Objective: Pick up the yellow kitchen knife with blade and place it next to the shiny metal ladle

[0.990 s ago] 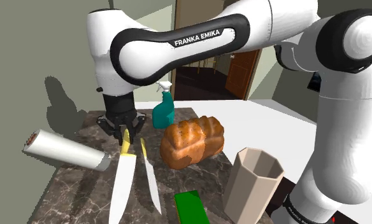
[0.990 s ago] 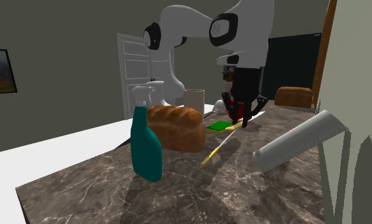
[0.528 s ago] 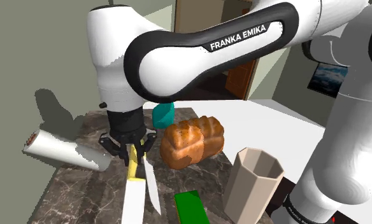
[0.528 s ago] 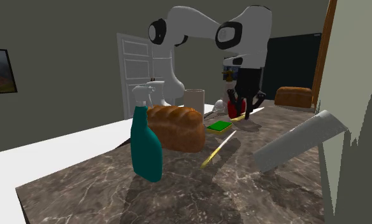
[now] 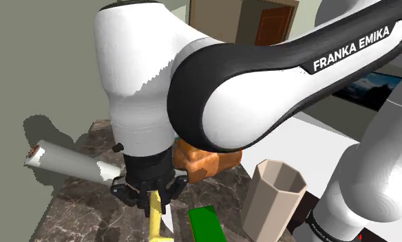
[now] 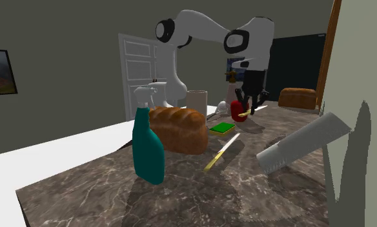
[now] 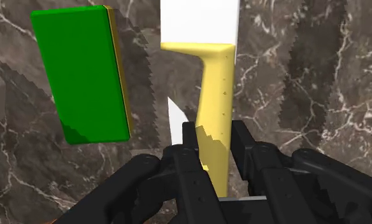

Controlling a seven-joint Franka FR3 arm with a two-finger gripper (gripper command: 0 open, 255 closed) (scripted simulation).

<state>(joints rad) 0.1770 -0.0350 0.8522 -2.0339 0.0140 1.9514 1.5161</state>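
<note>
1. Yellow-handled knife (image 7: 218,95). My two fingers (image 7: 186,149) are closed narrow on its handle, one on each side. My gripper (image 7: 215,132) holds it above the marble counter (image 7: 306,83), with the white blade pointing away from my palm. The blade's far end is cut off at the edge of the wrist view. In the shoulder view the knife (image 5: 155,218) runs out of the picture just below my gripper (image 5: 153,197), so the blade is unseen there. The second exterior view gives the knife (image 6: 241,117) as a small yellow sliver under my gripper (image 6: 248,107), over the far part of the counter.

2. Second knife (image 6: 222,149). It lies flat on the counter and shows full length in the second exterior view. The wrist view catches a white blade tip (image 7: 176,121), the rest hidden behind my fingers.

3. Green sponge (image 7: 83,73). It lies flat on the counter beside the held knife, and its yellow edge is plain in the wrist view. In the shoulder view the sponge (image 5: 206,223) is cut off at the lower edge.

4. Bread loaf (image 6: 177,129). It is whole in the second exterior view. In the shoulder view only the loaf's upper part is hidden behind my arm (image 5: 193,82).

5. Also on the counter: beige cup (image 5: 274,199), white roll (image 5: 65,161), teal spray bottle (image 6: 147,145).
</note>
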